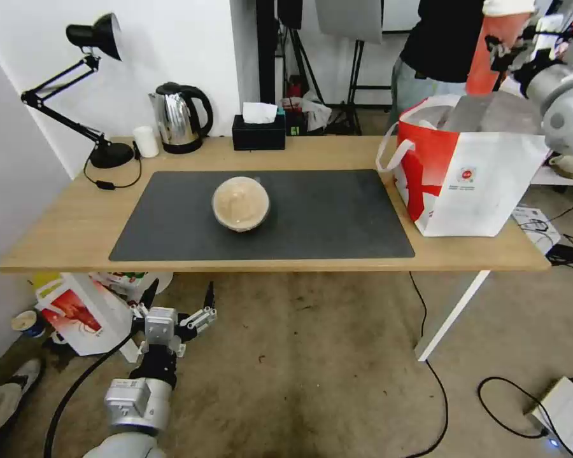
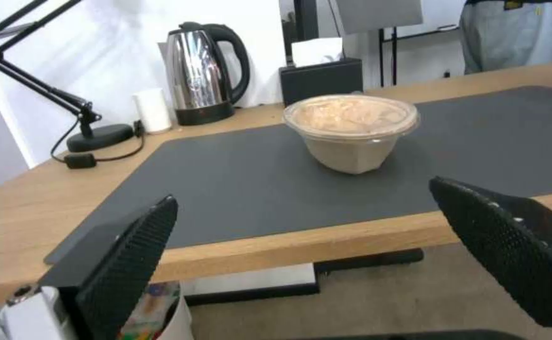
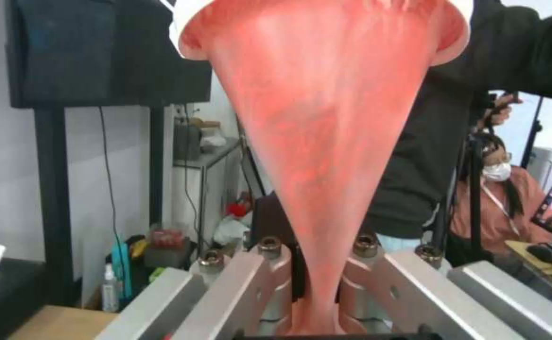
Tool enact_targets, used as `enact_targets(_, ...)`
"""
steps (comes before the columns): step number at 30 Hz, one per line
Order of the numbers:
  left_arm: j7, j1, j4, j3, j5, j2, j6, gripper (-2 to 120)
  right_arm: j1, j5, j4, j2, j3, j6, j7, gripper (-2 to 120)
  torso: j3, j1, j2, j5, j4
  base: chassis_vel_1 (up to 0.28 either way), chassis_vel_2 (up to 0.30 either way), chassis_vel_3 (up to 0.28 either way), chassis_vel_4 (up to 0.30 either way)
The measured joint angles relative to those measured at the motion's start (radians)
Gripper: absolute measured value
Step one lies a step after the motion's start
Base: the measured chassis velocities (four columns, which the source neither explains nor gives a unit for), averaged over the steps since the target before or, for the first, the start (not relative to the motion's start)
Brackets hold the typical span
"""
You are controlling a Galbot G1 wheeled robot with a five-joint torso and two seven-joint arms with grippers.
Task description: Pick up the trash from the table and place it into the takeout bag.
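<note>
Left tool [image 1: 178, 304] idle and spread wide at lower left, below the worktop [image 1: 63, 222] edge.
My right tool [image 1: 508, 52], upper right of the head frame, grips the red cup [image 1: 498, 44] above the bag [image 1: 471, 172]; I judge this the drop-in step. Next I must lower it into the foil opening and release. The lidded container [image 1: 240, 203] waits mid-mat [image 1: 337, 216].

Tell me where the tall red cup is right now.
The tall red cup is held in the right pincer, raised above the takeout bag at the table's right end.
</note>
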Motion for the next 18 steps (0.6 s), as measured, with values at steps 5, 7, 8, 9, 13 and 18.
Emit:
enact_targets(5,0.0,0.0,0.0,0.0,0.0,0.0,0.0,100,-0.017,-0.015,-0.028,0.008,0.007,0.003,-0.014,3,0.0,0.0,0.0,0.0,0.0002,0.0,0.0,0.0,0.0)
enact_targets(7,0.0,0.0,0.0,0.0,0.0,0.0,0.0,100,-0.022,-0.018,-0.034,0.01,0.01,0.004,-0.017,3,0.0,0.0,0.0,0.0001,0.0,0.0,0.0,0.0,0.0)
enact_targets(8,0.0,0.0,0.0,0.0,0.0,0.0,0.0,100,-0.027,-0.021,-0.038,0.012,0.012,0.004,-0.021,3,0.0,0.0,0.0,0.0001,0.0,0.0,0.0,0.0,0.0)
enact_targets(9,0.0,0.0,0.0,0.0,0.0,0.0,0.0,100,-0.032,-0.023,-0.042,0.013,0.014,0.005,-0.023,3,0.0,0.0,0.0,0.0001,0.0001,0.0,0.0,0.0,0.0)
enact_targets(13,0.0,0.0,0.0,0.0,0.0,0.0,0.0,100,-0.045,-0.03,-0.054,0.017,0.016,0.009,-0.028,3,0.0,0.0,0.0,0.0001,0.0,0.0,0.0,0.0,0.0)
enact_targets(18,0.0,0.0,0.0,0.0,0.0,0.0,0.0,100,-0.057,-0.041,-0.088,0.03,0.019,0.018,-0.038,3,0.0,0.0,0.0,0.0,-0.0001,0.0,0.0,0.0,0.0)
